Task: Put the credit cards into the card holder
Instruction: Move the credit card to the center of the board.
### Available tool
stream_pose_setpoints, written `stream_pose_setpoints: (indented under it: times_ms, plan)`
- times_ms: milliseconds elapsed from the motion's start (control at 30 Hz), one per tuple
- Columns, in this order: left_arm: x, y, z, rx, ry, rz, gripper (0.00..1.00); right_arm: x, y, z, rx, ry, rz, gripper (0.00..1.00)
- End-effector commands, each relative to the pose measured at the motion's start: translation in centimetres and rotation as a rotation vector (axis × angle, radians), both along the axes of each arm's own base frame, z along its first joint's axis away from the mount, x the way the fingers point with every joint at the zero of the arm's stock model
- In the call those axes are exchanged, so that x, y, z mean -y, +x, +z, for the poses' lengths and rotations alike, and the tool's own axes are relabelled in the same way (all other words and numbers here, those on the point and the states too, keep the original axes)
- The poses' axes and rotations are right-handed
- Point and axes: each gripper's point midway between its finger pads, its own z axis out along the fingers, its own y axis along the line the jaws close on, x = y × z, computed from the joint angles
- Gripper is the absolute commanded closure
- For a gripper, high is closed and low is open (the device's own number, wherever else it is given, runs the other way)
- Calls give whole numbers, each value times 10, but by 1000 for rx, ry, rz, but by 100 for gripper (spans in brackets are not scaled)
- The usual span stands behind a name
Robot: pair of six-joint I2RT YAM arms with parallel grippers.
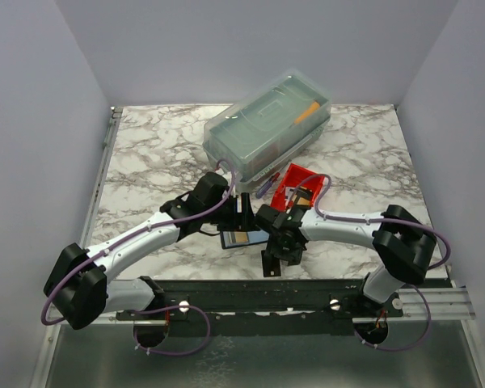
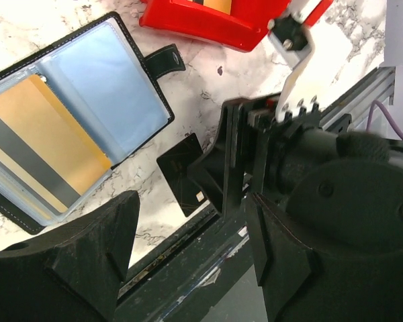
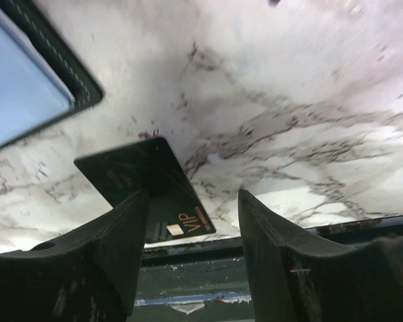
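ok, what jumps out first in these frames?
The card holder lies open in the middle of the table, with a gold card in its sleeve. A black VIP card lies loose beside it near the front edge, and the right gripper is open over it. Behind them sit a red bin and a big clear box.

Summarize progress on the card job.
Done: gold card sits in a sleeve of the open card holder. In hand: nothing gripped; right gripper open over the black card lying near the table edge. Remaining: sleeve that card; further cards unclear.
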Motion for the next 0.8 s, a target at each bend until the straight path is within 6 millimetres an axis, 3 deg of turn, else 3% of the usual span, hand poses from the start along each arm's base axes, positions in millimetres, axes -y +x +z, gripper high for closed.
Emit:
stream_pose_setpoints:
  times_ms: [0, 233, 333, 533, 767]
  plan:
    - [5, -5, 6, 5, -31, -29, 30, 11, 28, 10, 84, -61, -27, 40]
    - [3, -7, 8, 7, -36, -27, 30, 9, 53, 10, 110, -80, -20, 39]
    - [2, -8, 8, 6, -37, -27, 30, 8, 55, 4, 93, -91, -12, 39]
    - [0, -7, 7, 9, -37, -20, 30, 5, 36, -16, 14, -69, 20, 43]
    - [0, -6, 7, 7, -36, -16, 30, 2, 7, -17, -20, -59, 51, 45]
